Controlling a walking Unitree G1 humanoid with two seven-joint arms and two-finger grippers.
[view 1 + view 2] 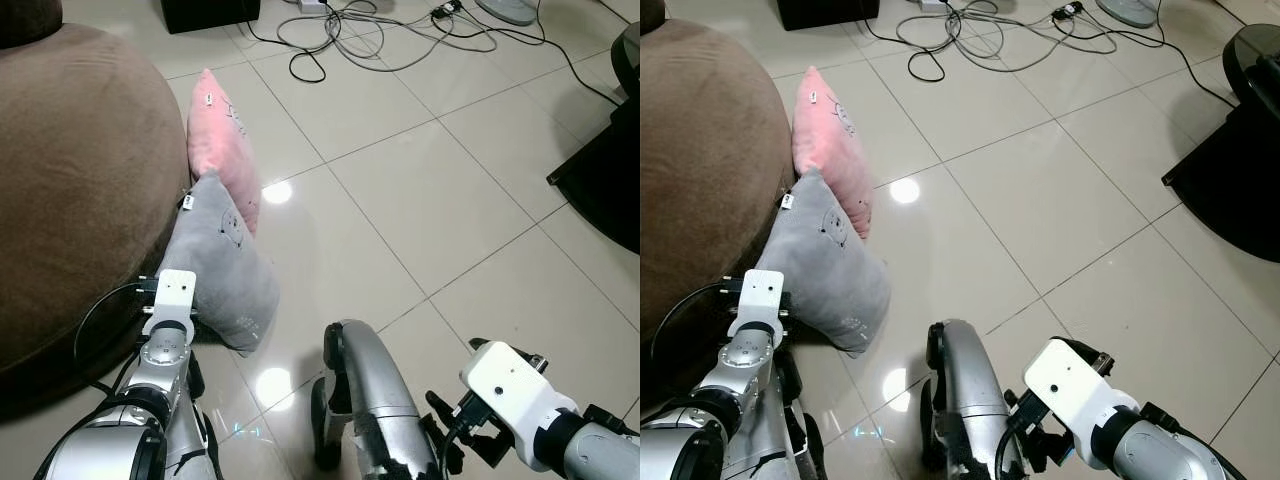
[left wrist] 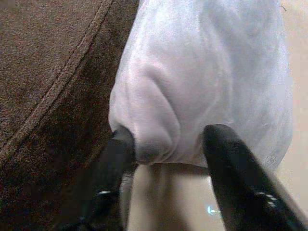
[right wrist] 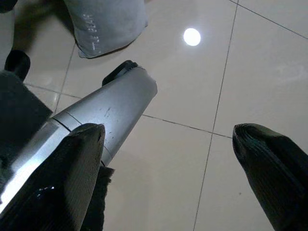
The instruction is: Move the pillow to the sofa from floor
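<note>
A grey pillow (image 1: 225,265) stands on the tiled floor, leaning against the brown sofa (image 1: 70,180). A pink pillow (image 1: 222,150) stands just behind it, also against the sofa. My left arm (image 1: 165,330) reaches to the grey pillow's near lower corner. In the left wrist view my left gripper (image 2: 166,139) is open, with one black finger on each side of that corner (image 2: 154,144). My right gripper (image 3: 168,144) hangs low at the right, open over bare tiles, with nothing between its fingers.
My silver leg (image 1: 365,390) stands between the arms. Tangled cables (image 1: 380,35) and a black box (image 1: 210,12) lie at the far side of the floor. A dark piece of furniture (image 1: 605,170) stands at the right edge.
</note>
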